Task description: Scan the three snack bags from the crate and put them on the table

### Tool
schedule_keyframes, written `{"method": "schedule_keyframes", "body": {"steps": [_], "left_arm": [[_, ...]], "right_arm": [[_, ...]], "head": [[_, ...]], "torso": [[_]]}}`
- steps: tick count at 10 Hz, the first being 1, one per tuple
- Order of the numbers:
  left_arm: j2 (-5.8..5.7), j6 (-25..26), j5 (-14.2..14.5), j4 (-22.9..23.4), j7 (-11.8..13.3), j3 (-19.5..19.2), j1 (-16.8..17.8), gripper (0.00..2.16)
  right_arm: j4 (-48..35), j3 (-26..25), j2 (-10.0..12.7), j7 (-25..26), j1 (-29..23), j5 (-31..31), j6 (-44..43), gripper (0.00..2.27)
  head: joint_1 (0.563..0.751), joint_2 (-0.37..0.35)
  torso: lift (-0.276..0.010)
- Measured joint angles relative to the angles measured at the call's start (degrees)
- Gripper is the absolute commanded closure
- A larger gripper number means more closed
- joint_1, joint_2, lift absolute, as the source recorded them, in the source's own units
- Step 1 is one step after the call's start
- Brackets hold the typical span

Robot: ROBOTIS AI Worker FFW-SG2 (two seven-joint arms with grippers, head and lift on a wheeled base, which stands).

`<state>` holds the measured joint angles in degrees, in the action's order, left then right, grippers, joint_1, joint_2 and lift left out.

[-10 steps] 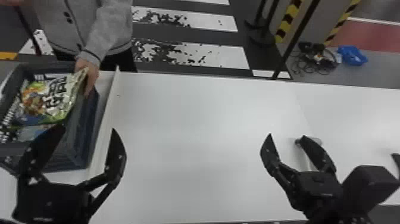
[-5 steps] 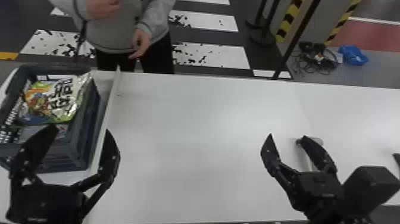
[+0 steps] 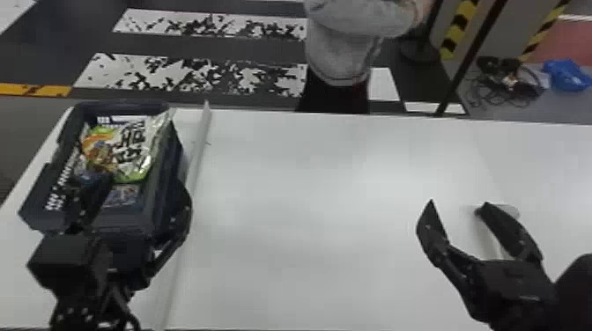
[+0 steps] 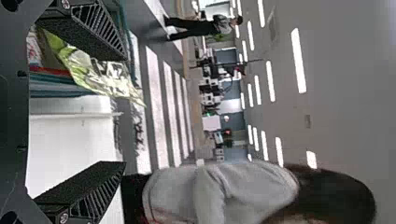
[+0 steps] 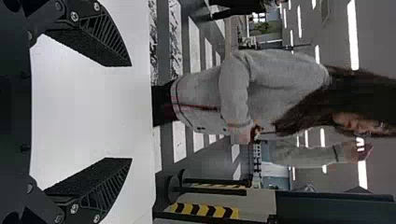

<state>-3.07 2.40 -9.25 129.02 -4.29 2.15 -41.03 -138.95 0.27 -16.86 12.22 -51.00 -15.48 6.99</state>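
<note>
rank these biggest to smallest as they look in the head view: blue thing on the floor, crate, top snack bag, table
1. table
2. crate
3. top snack bag
4. blue thing on the floor, though it lies farther off, so its real size is unsure

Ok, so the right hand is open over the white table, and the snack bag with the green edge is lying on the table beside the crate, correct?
Not quite: the head view shows the snack bag in the crate, not on the table beside it. The right hand is open over the white table, as you say.
</note>
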Motion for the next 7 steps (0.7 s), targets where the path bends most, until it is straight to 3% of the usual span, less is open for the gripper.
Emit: {"method": "schedule_keyframes", "body": {"steps": [3,5,7], "left_arm": [[0.04,8.9,-6.3,-1.7,-4.8,1.8,5.1,0.08],[0.15,11.8,-9.9,-4.3,-7.6,3.5,8.2,0.08],[0.25,14.7,-11.4,-6.5,-8.1,4.0,11.1,0.08]], "right_arm": [[0.4,0.9,-1.9,0.1,1.1,-0.1,0.5,0.17],[0.7,1.0,-3.2,0.1,1.3,-0.4,0.7,0.17],[0.9,1.0,-3.8,0.1,1.4,-0.4,0.7,0.17]], "head": [[0.695,0.011],[0.695,0.017],[0.695,0.021]], "torso": [[-0.094],[-0.094],[-0.094]]}}
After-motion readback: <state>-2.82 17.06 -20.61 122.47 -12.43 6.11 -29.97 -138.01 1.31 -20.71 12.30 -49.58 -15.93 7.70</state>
